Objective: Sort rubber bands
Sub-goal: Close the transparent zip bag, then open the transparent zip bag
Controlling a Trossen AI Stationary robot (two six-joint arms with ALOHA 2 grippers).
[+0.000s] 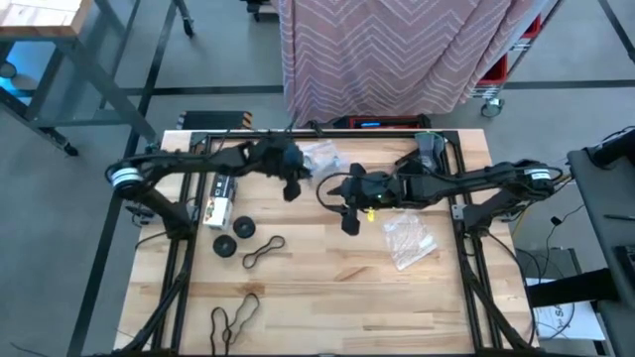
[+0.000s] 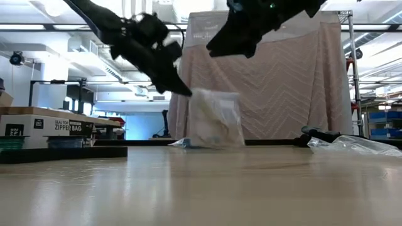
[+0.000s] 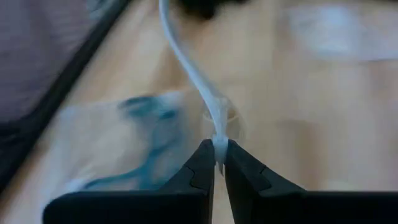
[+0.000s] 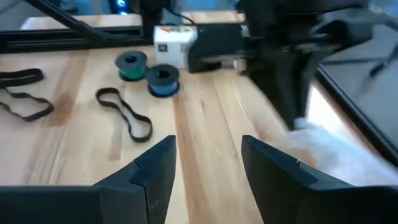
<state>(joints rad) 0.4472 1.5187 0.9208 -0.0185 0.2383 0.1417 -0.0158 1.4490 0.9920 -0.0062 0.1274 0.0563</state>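
Observation:
My left gripper (image 3: pixel 217 167) is shut on a clear plastic bag (image 2: pixel 213 119) that holds tan rubber bands (image 3: pixel 144 111), over the far middle of the table (image 1: pixel 327 288). My right gripper (image 4: pixel 205 163) stands open just right of it, above the wood, with nothing between its fingers. Two black rubber bands lie flat on the table, one (image 1: pixel 263 253) at left-centre and one (image 1: pixel 233 317) near the front edge. Both also show in the right wrist view, the first (image 4: pixel 124 113) and the second (image 4: pixel 22 99). My left gripper pinches a thin edge of the clear bag (image 3: pixel 217 144) between its two fingertips, coming in slanting downward from the table's left. The bag hangs below the fingers. Its lower end (image 2: pixel 213 143) reaches down to the tabletop; whether it rests there I cannot tell.
A second clear bag (image 1: pixel 407 241) lies on the table's right half. Two small spools (image 4: pixel 130 65) (image 4: pixel 163 79) and a white box (image 1: pixel 218 203) sit at the left. A dark frame (image 1: pixel 298 131) runs round the table. The near middle of the wood is bare.

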